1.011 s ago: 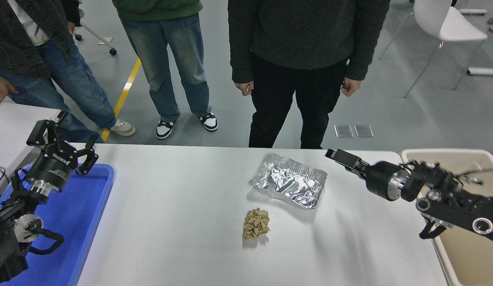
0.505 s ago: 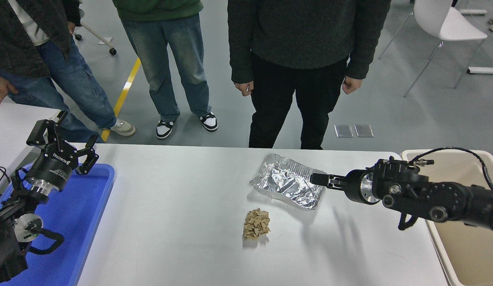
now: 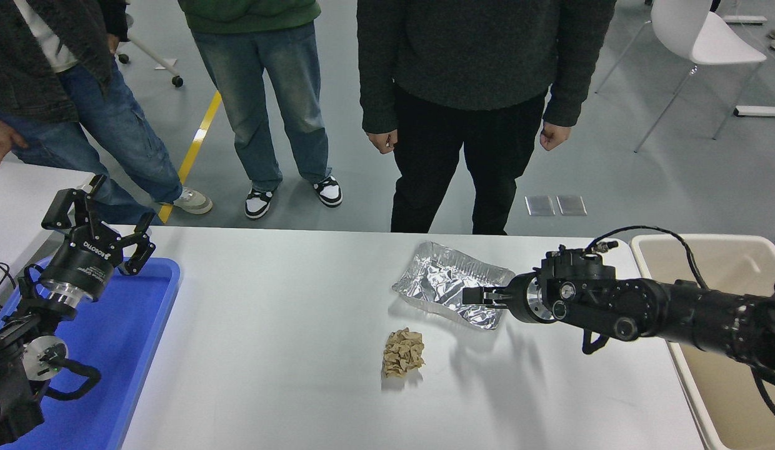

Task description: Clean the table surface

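The white table surface (image 3: pixel 269 325) carries a crumpled foil tray (image 3: pixel 440 278) right of centre and, just in front of it, a wad of crumpled brown paper (image 3: pixel 402 352). My right gripper (image 3: pixel 472 295) reaches in from the right, pointing left, with its tip over the foil tray's near right corner. Whether it touches the foil cannot be seen from this angle. My left gripper (image 3: pixel 95 209) stays parked at the lower left above the blue tray, fingers spread open and holding nothing.
A blue plastic tray (image 3: pixel 131 337) lies along the table's left end. A beige bin (image 3: pixel 725 387) stands off the right end, behind my right arm. Three people (image 3: pixel 469 75) stand at the far edge, and a white chair (image 3: pixel 706 37) is further back.
My right arm has swung left from over the bin and come down, bringing the gripper from beside the foil tray to over its near right corner. The left arm has not moved.
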